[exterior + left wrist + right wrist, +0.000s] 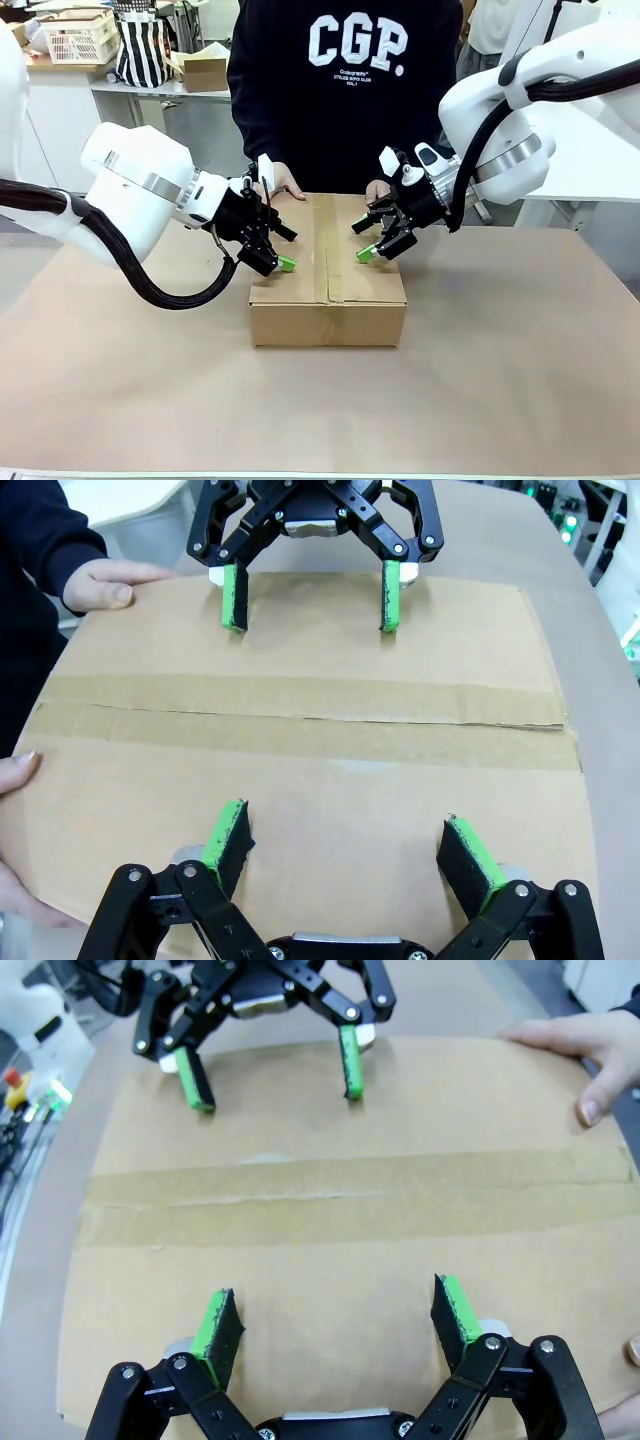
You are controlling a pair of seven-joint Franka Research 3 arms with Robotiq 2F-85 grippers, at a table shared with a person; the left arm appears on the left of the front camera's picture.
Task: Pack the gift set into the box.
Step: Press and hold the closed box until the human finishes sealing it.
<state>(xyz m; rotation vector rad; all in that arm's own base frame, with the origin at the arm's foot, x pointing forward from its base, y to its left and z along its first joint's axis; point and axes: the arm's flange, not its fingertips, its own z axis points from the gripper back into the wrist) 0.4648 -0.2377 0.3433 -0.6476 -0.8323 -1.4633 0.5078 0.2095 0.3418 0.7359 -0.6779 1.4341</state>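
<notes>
Just over box (328, 318) (left hand (286, 250) splayed)

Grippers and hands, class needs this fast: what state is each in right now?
Left gripper: open, empty, over the box.
Right gripper: open, empty.
Person's hands: resting on the box's far edge.

The box (328, 300) is shut along its taped seam, so whatever is inside is hidden under the flaps below the jaws of the left gripper (284, 250) and the right gripper (364, 240). Just beyond those jaws, one hand (287, 184) of the person and the other hand (377, 188) are partly covered by the gripper bodies, and in both wrist views the hands run off the picture's side edge. The small print (352, 78) on the sweatshirt, well beyond the jaws, is too tiny to read.
</notes>
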